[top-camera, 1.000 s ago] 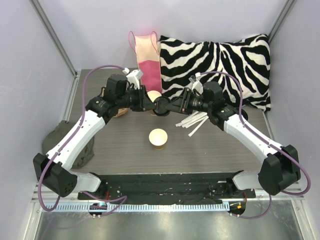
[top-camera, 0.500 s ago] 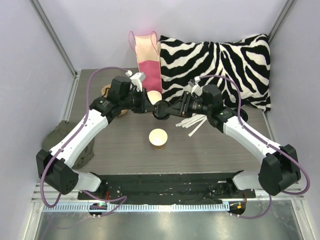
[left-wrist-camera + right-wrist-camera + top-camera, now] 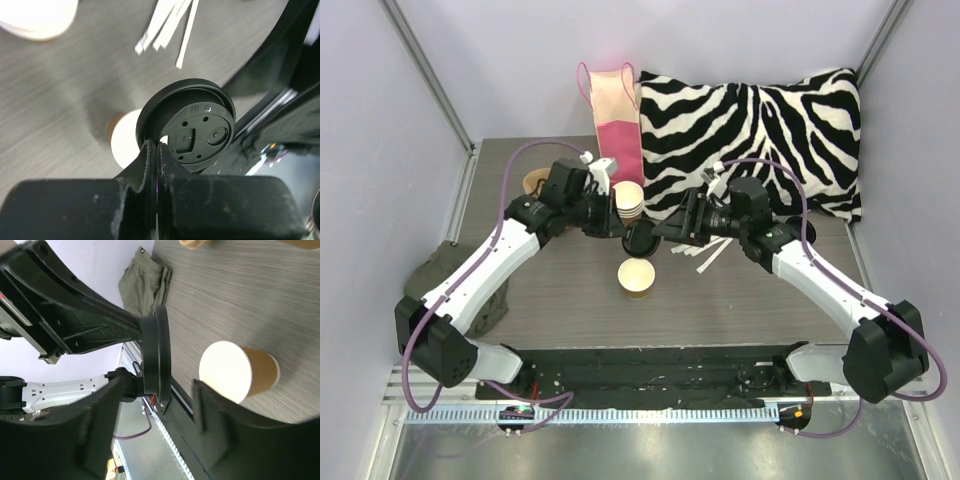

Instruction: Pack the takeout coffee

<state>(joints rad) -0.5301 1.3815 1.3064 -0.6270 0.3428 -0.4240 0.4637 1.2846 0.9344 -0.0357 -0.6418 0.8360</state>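
One flimsy cup (image 3: 637, 277) is best pinched softly at the rim, lid (image 3: 200, 125) clamped in left claw (image 3: 156, 148), right claw (image 3: 160, 390) spread.

One cup (image 3: 637, 277) stands on the table (image 3: 560, 300), near the front, in the middle. Just behind and above it is the lid (image 3: 640, 240), between the left gripper (image 3: 156, 152) and the right gripper (image 3: 155, 390). A stack of cups (image 3: 629, 202) is behind the lid. The bag (image 3: 617, 120) stands at the back, the pillow (image 3: 750, 120) to its right. Some paper strips (image 3: 708, 256) lie right of the lid.
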